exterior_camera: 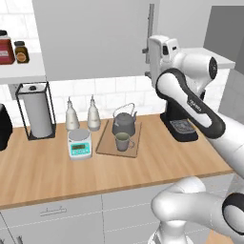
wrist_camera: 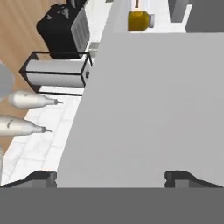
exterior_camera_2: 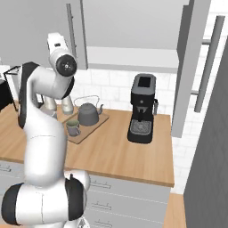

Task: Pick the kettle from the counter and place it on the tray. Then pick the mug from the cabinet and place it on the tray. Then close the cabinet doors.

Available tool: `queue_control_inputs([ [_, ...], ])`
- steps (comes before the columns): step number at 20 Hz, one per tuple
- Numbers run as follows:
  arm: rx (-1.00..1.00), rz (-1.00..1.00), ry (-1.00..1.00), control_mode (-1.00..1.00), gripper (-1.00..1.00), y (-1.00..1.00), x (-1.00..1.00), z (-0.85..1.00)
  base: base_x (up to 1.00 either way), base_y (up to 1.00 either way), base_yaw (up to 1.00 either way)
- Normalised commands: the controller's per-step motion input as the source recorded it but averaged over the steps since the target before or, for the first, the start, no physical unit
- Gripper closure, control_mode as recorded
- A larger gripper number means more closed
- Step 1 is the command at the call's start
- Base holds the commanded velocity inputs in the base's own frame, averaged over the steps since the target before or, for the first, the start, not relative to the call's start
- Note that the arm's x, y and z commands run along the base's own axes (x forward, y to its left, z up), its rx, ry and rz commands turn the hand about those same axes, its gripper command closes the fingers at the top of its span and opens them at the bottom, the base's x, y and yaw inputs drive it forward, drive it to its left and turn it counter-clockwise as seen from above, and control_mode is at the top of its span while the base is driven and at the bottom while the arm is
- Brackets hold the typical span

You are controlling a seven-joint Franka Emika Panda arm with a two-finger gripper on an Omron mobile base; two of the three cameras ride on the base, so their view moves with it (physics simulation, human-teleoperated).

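Observation:
The dark grey kettle stands on the wooden tray on the counter. The grey-green mug sits on the tray just in front of the kettle; both also show in the right base view, kettle and mug. My gripper is open and empty, raised to the cabinet's left door beside its bar handle. In the hand view the gripper faces that flat grey panel from close by. The left door is shut. The right door stands swung open.
A black coffee machine stands right of the tray. A small scale, two pale bottles and a paper towel holder stand to the tray's left. Jars sit on the white open shelf.

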Motion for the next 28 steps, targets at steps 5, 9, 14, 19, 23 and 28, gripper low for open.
queue_control_inputs([
  [5,0.01,-0.2,0.13,-1.0,-1.0,-0.03,-0.86,0.1,0.0,0.0,0.0],
  [9,0.02,-0.28,0.25,-1.0,-1.0,-0.18,-0.8,0.13,0.0,0.0,0.0],
  [14,0.07,-0.28,0.21,-1.0,-1.0,-0.47,-0.69,0.14,0.0,0.0,0.0],
  [19,0.02,-0.24,0.01,-1.0,-1.0,-0.5,-0.7,0.06,0.0,0.0,0.0],
  [23,0.0,-0.24,0.0,-1.0,-1.0,-0.38,-0.67,0.05,0.0,0.0,0.0],
  [28,0.0,-0.2,0.0,-1.0,-1.0,-0.43,-0.69,0.11,0.0,0.0,0.0],
])
